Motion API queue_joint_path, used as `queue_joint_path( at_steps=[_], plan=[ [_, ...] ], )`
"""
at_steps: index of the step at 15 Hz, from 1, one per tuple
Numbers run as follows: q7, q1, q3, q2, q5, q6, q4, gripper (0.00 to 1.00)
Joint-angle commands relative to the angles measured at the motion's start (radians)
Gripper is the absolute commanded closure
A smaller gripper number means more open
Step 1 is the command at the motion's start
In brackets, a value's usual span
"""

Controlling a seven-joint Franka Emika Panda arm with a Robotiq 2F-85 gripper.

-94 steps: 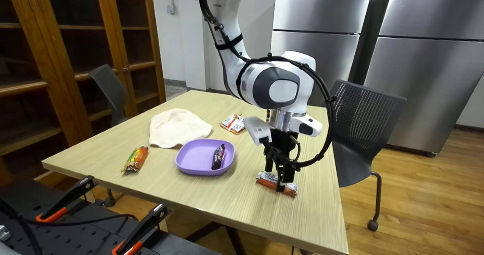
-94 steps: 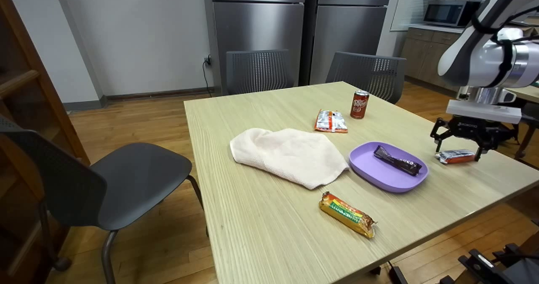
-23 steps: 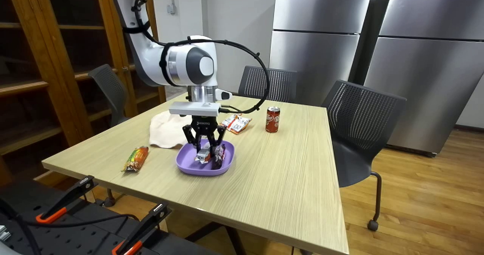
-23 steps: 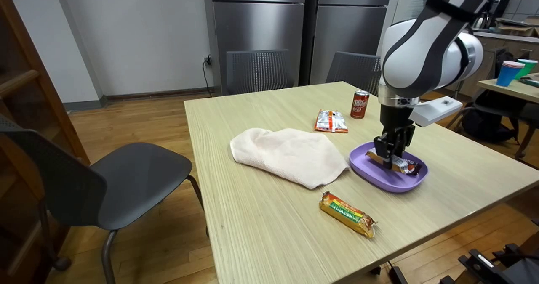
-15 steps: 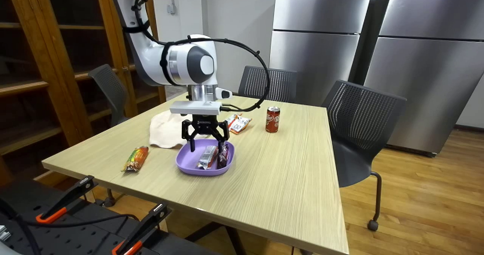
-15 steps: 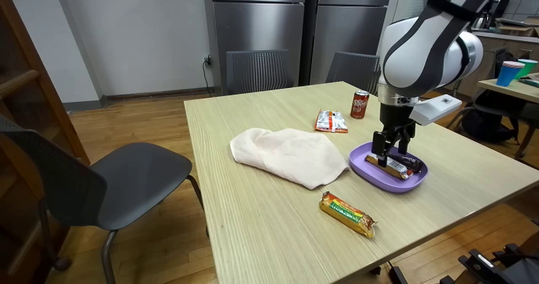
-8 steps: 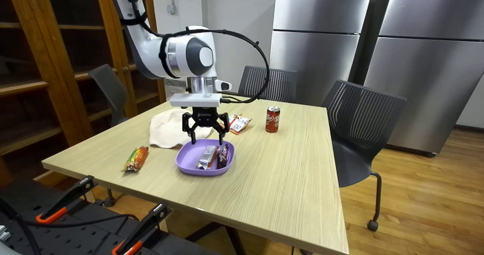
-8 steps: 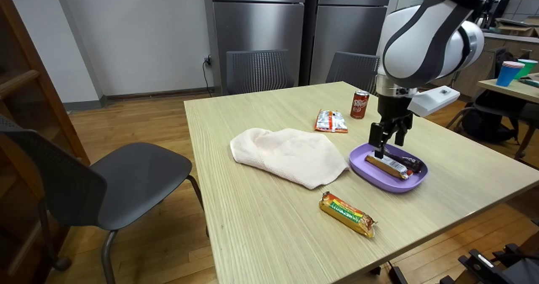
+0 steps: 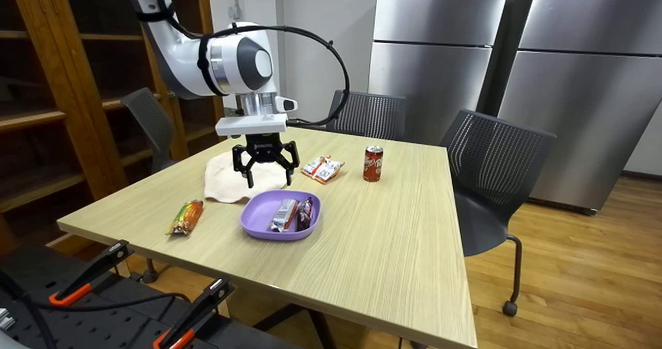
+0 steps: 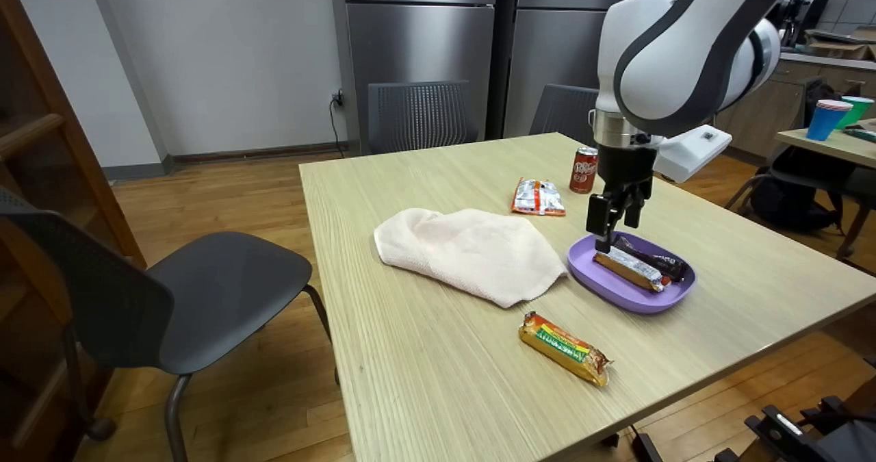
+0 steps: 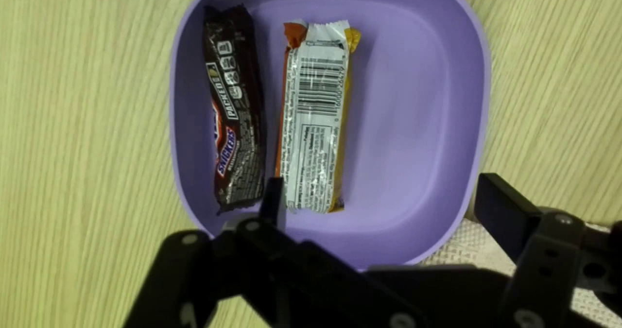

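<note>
The end effector [image 9: 269,181] hangs above the purple tray [image 11: 398,129], toward one side of it, its fingers [image 11: 505,216] spread well apart with nothing between them. In the wrist view they reach in from the bottom, one crossing in front of the lower end of the silver-backed bar [image 11: 316,124]. That bar lies in the tray, just above the frame's middle, with the dark Snickers bar [image 11: 238,109] close beside it on the left. The gap is narrow, so a fingertip lowered there could crush a wrapper, and one swung low could catch the rim and drag the tray along. The pale cloth [image 10: 472,253], left of the tray in an exterior view, has a corner right by the rim — whether touching, I cannot tell — and a snag on it could shift the tray. Farther out on the tabletop [image 9: 393,245], the gold-wrapped bar [image 10: 564,349] lies low in the frame, right of centre, near the edge, where a nudge could send it over. The foil packet [image 9: 323,169] and upright soda can [image 9: 373,164] are near mid-frame; a low sideways sweep could topple the can
</note>
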Motion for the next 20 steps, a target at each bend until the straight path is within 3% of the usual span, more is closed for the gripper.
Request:
queue_joint_path(
  at_steps=[1, 12, 13, 20],
  plan=[
    [0.028, 0.03, 0.005, -0.06, -0.062, 0.008, -0.056, 0.0],
    [0.059, 0.086, 0.055, -0.073, -0.095, 0.007, -0.077, 0.0],
    [0.019, 0.057, 0.054, -0.04, -0.084, 0.003, -0.052, 0.0],
    [0.036, 0.078, 0.062, -0.04, -0.085, 0.003, -0.052, 0.0]
  ],
)
